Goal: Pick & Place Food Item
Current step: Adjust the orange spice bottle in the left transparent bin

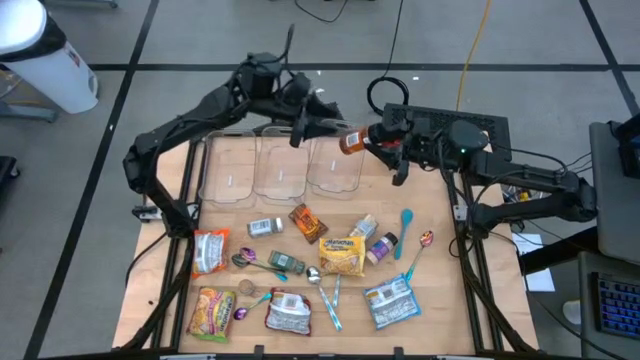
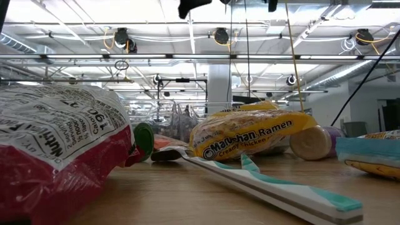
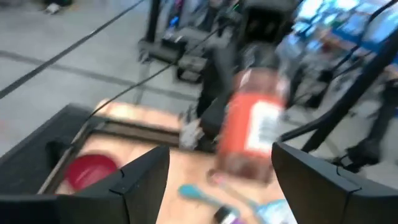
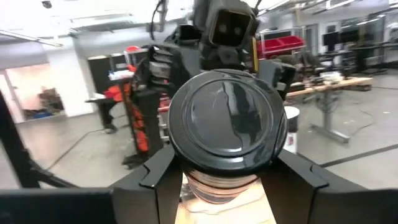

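Jar mid-air near tabletop's far edge: drop risk.
Right gripper (image 1: 368, 139) fingers clamp orange jar (image 1: 351, 141); left gripper (image 1: 318, 128) fingers spread, could knock it loose.

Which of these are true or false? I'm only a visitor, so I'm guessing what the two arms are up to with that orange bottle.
1. The right gripper holds the orange bottle. True.
2. The bottle lies on the table. False: it is held up in the air over the clear bins.
3. The left gripper is clamped on the bottle. False: its fingers stand open beside it.
4. A yellow ramen packet lies on the table. True.
5. The clear bins are full of food. False: they look empty.
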Robot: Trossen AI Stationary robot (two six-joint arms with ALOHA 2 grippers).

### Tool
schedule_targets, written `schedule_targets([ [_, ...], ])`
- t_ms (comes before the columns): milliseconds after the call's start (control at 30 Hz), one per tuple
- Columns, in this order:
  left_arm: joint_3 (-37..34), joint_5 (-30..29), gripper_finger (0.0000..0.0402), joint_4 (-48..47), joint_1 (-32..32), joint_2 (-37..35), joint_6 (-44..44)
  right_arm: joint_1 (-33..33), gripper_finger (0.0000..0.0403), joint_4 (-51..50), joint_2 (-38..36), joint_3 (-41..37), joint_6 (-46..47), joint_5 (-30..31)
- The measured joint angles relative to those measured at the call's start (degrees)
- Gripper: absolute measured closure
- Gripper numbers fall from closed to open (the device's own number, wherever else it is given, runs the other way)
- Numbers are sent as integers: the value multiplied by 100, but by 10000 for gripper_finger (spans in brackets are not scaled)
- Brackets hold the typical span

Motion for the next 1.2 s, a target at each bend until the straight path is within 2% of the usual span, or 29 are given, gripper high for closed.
schedule_targets([
  [233,-2,-341,139,-822,-103,33,522,-1,228,106,72,2,98,-12],
  [433,-2,-694,154,-727,-278,41,731,-1,228,191,377,0,242,-192],
  [800,-2,-777,191,-1117,-378,41,793,-40,229,564,666,1,312,-345],
  [1200,2,-996,223,-954,-620,78,762,-108,229,578,730,210,276,-355],
])
